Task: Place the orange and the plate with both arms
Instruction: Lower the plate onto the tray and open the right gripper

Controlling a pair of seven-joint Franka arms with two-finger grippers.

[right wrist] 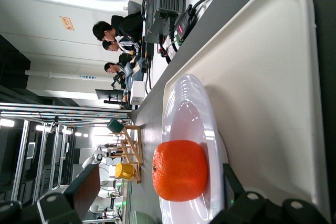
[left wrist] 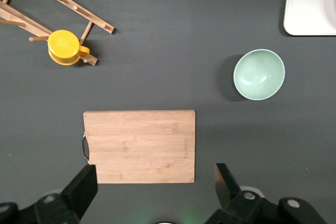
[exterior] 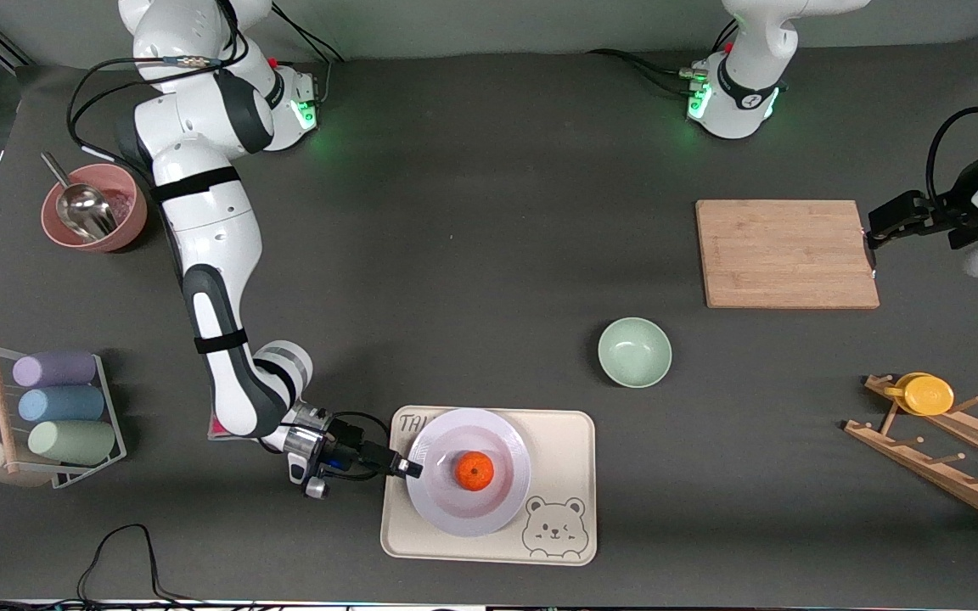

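Note:
The orange [exterior: 474, 471] sits in the middle of the white plate [exterior: 489, 433], which rests on the beige bear tray [exterior: 574, 441] near the front camera. My right gripper [exterior: 408, 467] is low at the plate's rim on the side toward the right arm's end. Its jaws stand open, one finger above the rim and one by the tray. In the right wrist view the orange [right wrist: 181, 169] and the plate [right wrist: 184, 114] lie between the fingers of the right gripper [right wrist: 160, 169]. My left gripper [exterior: 875, 231] hangs open and empty over the cutting board's end; it also shows in the left wrist view [left wrist: 155, 169].
A pale green bowl [exterior: 634, 351] stands between the tray and the wooden cutting board [exterior: 786, 253]. A wooden rack with a yellow cup [exterior: 929, 395] is at the left arm's end. A pink bowl with a scoop [exterior: 94, 208] and a rack of rolled cylinders [exterior: 56, 407] are at the right arm's end.

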